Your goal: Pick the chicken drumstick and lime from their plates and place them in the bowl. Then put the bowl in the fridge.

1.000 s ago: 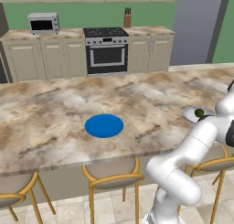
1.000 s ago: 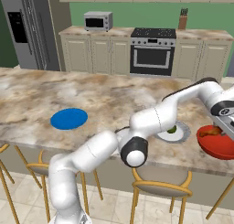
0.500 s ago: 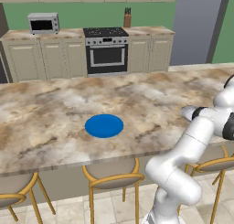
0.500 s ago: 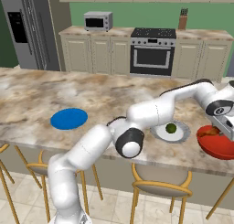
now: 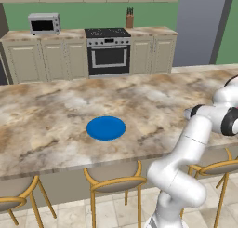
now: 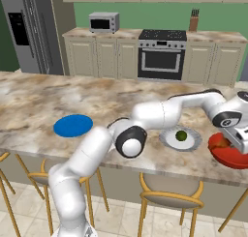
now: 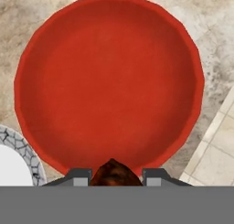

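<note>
My gripper (image 7: 114,172) sits at the bottom middle of the hand view, its two dark fingertips closed narrow on the chicken drumstick (image 7: 113,173), whose brown end shows between them; the red bowl (image 7: 109,81) takes up most of that view directly ahead of the fingers, round and with nothing lying in it; a piece of the white plate with its grey patterned rim (image 7: 18,145) shows at the lower left, just beside the bowl. In the right base view the bowl (image 6: 231,155) is at the right edge of the frame on the marble counter (image 6: 43,100), near its front edge, with my gripper (image 6: 238,140) over it; the lime (image 6: 181,135) rests on the white plate (image 6: 167,139) just to the left of the bowl; the blue plate (image 6: 73,125) lies bare toward the left of the frame, well apart from both; the grey fridge (image 6: 26,30) stands at the upper left. In the left base view the blue plate (image 5: 106,128) sits at the middle of the frame.
</note>
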Available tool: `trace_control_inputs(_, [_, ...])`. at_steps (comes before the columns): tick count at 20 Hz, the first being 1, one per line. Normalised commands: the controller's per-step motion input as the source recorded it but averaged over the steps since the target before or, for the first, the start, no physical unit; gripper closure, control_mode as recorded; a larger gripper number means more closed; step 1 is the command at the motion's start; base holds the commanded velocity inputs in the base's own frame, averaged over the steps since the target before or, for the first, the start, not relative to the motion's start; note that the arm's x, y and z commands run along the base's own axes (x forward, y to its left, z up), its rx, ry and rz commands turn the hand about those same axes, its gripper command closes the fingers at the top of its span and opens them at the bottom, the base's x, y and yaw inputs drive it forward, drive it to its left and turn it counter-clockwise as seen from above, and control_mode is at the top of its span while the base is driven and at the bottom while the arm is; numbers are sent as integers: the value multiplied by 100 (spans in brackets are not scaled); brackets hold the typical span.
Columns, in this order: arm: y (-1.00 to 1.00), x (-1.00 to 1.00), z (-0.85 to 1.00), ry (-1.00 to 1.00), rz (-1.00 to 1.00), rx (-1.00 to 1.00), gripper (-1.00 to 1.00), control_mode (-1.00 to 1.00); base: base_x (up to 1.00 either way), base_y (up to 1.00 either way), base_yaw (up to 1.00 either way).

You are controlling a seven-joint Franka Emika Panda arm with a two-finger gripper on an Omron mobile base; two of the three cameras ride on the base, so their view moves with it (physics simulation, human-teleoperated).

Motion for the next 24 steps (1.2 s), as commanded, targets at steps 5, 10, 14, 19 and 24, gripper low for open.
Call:
trace_control_inputs(5, [-5,3,-9,0,0,0,100,-100,0,0,0])
trace_control_inputs(10, [-12,1,-3,2,0,0,100,-100,0,0,0])
trace_control_inputs(14, [-14,5,-4,6,0,0,100,-100,0,0,0])
trace_control_inputs(19, [-15,7,-2,6,0,0,100,-100,0,0,0])
trace_control_inputs(24, [-16,5,0,4,0,0,100,-100,0,0,0])
